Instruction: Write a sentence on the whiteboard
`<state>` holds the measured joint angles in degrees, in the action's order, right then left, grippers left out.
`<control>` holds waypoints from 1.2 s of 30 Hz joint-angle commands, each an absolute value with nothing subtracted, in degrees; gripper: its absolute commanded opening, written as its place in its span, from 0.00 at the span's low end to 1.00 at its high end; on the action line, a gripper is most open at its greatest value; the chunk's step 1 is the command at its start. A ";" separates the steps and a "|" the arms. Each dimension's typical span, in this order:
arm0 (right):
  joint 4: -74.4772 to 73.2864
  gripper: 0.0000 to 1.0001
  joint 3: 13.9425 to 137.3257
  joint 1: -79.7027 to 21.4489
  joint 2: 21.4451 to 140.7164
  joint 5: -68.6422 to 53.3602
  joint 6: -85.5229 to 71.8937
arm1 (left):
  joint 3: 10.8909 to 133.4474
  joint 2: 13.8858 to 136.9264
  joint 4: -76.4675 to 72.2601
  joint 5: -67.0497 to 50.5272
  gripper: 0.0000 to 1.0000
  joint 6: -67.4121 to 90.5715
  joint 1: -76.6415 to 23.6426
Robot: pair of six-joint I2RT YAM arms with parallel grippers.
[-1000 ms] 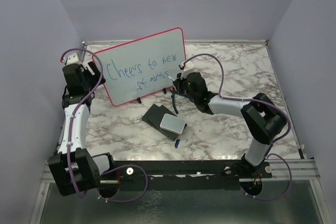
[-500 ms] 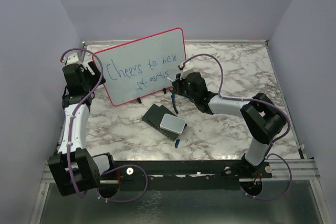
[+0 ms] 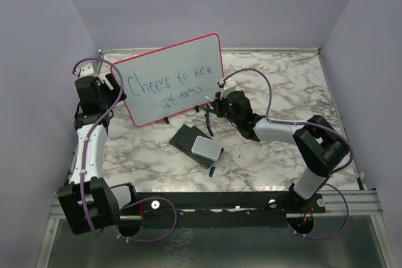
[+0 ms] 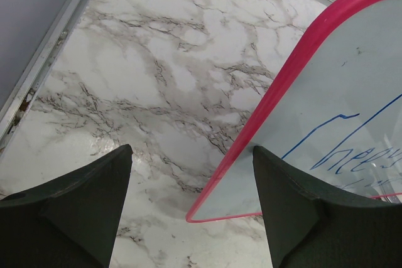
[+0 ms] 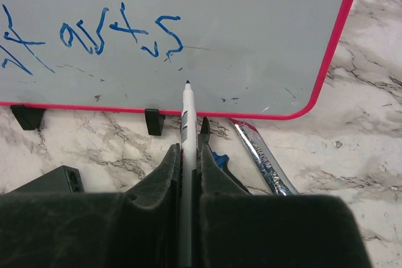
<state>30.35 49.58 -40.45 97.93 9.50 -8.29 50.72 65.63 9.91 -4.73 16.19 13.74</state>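
The whiteboard [image 3: 202,51], white with a red-pink frame, stands tilted at the back left on black feet [image 5: 152,121]. The sentence [image 3: 168,83] runs across it in blue in two lines; its last word [image 5: 94,32] fills the right wrist view. My right gripper [image 5: 187,149] [image 3: 217,100] is shut on a white marker [image 5: 186,110]. The marker's tip points at the board's lower edge, just under the final "s" and slightly off the surface. My left gripper [image 4: 191,152] [image 3: 117,87] is open, its fingers straddling the whiteboard's [image 4: 352,86] left edge.
A dark block with a grey-white pad [image 3: 206,147] lies on a flat dark piece [image 3: 187,136] in front of the board. A small blue cap [image 3: 212,170] lies nearer the arms. A shiny metal handle [image 5: 260,155] and a blue-handled tool [image 5: 220,158] lie by the board's right corner.
The right arm has drawn back a little to the right, taking the marker slightly away from the board. The left arm and the board have not moved.
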 commanded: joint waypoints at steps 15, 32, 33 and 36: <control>32.85 0.01 51.56 -40.22 98.49 12.70 -8.67 | 50.01 64.25 8.99 -5.62 0.79 15.48 13.56; 32.20 0.01 53.78 -40.23 100.52 13.33 -8.83 | 50.01 64.16 9.07 -5.49 0.79 15.40 13.45; 32.24 0.01 53.81 -40.20 100.62 13.36 -8.84 | 50.01 64.12 9.13 -5.48 0.79 15.42 13.45; 31.87 0.01 54.20 -40.14 101.04 13.60 -8.88 | 50.01 64.16 9.14 -5.42 0.79 15.39 13.47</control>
